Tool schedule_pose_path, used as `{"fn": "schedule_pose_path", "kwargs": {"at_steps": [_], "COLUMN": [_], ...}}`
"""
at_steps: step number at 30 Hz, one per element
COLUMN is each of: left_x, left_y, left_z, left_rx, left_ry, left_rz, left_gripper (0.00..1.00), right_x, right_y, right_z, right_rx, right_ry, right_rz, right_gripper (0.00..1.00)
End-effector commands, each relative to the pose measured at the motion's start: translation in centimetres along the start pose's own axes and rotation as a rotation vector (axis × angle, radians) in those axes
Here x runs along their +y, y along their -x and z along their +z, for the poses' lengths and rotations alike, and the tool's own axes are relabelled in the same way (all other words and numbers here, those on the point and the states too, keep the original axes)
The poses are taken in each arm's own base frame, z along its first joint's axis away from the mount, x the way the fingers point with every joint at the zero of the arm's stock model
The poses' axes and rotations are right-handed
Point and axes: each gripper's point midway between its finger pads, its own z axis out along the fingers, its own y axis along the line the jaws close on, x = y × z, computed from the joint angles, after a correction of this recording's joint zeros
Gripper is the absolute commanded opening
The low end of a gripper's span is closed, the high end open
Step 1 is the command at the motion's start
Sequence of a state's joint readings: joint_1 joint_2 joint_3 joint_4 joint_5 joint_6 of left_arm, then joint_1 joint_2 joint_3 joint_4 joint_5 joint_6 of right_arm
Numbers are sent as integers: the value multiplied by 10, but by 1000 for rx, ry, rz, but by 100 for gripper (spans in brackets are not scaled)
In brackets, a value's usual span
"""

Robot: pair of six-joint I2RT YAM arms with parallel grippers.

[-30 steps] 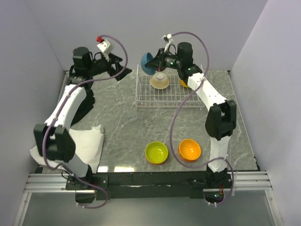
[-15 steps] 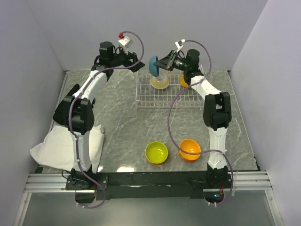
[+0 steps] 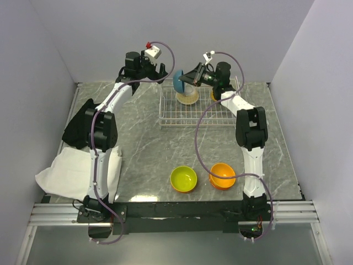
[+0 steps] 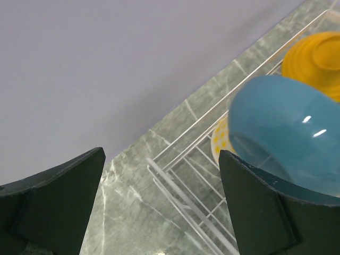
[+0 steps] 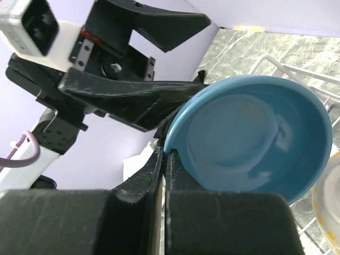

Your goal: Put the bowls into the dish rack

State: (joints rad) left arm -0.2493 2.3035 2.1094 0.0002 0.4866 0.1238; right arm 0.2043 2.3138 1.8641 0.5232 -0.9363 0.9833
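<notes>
The right claw is pinched shut on the rim of the blue bowl, holding it on edge above the far left corner of the rack. Its arm stretches from the near edge to the back of the table, with the forearm turned left. The left claw stands wide apart with nothing between its fingers. The blue bowl sits just beside the finger at the right of that wrist view. The left arm also reaches far back, its wrist turned right toward the bowl.

The right wrist view shows the bowl's hollow side with the left claw close behind it; whether they touch I cannot tell. The left wrist view shows the bowl's rounded outside. Beyond it, in the rack, are a yellow-and-white bowl and the far orange bowl, which from above is mostly hidden behind the right arm. Only the top view shows the green bowl and the near orange bowl side by side on the table, and the white cloth at the left.
</notes>
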Motion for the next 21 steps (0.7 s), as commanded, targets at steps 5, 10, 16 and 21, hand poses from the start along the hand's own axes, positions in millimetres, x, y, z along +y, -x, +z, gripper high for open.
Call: {"fn": "schedule_pose_path", "kwargs": {"at_steps": [5, 10, 16, 21], "left_x": [7, 1, -2, -5], "left_y": [14, 12, 7, 5], "left_z": [5, 9, 7, 7], "left_rx": [-44, -42, -25, -11], "left_ry": [56, 48, 53, 45], "left_rz": [83, 99, 109, 117], "left_gripper": [95, 96, 96, 96], "right_x": [5, 6, 10, 2], "right_y": [13, 12, 12, 13], "right_z": [-1, 0, 4, 3], "right_rx": [-26, -26, -32, -34], "right_ry": [33, 50, 73, 71], "right_rz": [-54, -49, -47, -29], "right_gripper": [0, 0, 0, 0]}}
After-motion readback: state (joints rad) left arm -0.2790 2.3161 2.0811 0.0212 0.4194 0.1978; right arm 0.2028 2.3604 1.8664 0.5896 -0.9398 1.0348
